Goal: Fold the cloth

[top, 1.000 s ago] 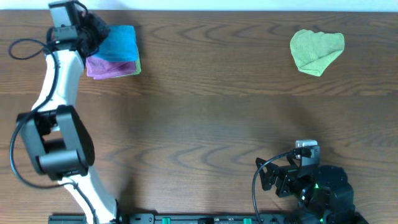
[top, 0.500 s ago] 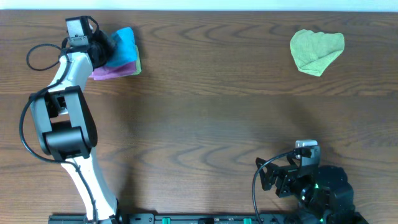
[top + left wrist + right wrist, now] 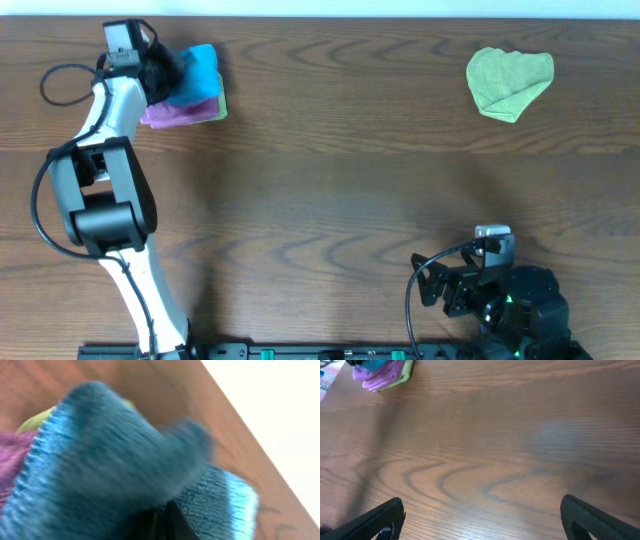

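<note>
The sky-blue cloth (image 3: pixel 200 72) lies bunched on top of a pink-purple cloth (image 3: pixel 180 110) at the table's far left. My left gripper (image 3: pixel 165 72) is at the blue cloth's left edge and shut on it. In the left wrist view the blue terry cloth (image 3: pixel 115 465) fills about half the frame, lifted and rumpled, with the dark fingertips (image 3: pixel 162 522) pinched together in it. My right gripper (image 3: pixel 480 515) is open and empty, high over bare table near the front right; from above it shows folded back (image 3: pixel 480 280).
A lime-green cloth (image 3: pixel 510 82) lies crumpled at the far right. A yellow-green edge (image 3: pixel 222 105) peeks out under the pink-purple cloth. The table's far edge runs just behind the cloth pile.
My left arm came down and its gripper stayed almost shut on the blue cloth, which has bunched up and looks narrower than a second ago. The right arm has not moved.
</note>
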### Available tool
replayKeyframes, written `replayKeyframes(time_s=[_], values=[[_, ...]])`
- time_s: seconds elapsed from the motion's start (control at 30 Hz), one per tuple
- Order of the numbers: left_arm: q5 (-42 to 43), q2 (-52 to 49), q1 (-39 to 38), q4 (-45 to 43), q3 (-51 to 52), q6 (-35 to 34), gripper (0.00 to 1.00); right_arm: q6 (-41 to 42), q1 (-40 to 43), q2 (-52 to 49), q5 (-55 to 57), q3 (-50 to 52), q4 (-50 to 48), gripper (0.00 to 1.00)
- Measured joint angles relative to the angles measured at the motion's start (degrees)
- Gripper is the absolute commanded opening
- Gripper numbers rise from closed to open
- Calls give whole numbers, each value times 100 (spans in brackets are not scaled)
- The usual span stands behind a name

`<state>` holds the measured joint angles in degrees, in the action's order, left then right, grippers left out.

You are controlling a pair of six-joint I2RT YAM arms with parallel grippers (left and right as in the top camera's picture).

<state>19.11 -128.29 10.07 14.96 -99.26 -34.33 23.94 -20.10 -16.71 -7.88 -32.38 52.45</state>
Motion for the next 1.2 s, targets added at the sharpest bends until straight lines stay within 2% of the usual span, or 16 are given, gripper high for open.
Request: replayKeyframes(time_s=[0.17, 0.3, 0.37, 0.53, 0.67, 0.73, 0.9, 1.2], values=[[136, -28, 0, 577, -850, 210, 14, 0, 0, 0, 2, 0, 0, 99], [177, -28, 0, 1440, -1766, 514, 17, 0, 0, 0, 2, 0, 0, 99], [179, -28, 0, 1921, -2087, 675, 23, 0, 0, 0, 2, 0, 0, 99], [192, -28, 0, 3265, -2940, 1137, 60, 0, 0, 0, 0, 0, 2, 99], [188, -31, 0, 4354, -3626, 1537, 82, 2, 0, 0, 2, 0, 0, 99], [142, -31, 0, 4815, -3934, 1661, 98, 0, 0, 0, 2, 0, 0, 99], [-28, -31, 0, 5683, -4625, 1770, 96, 0, 0, 0, 2, 0, 0, 99], [20, -31, 2, 6028, -4863, 1661, 96, 2, 0, 0, 2, 0, 2, 99]])
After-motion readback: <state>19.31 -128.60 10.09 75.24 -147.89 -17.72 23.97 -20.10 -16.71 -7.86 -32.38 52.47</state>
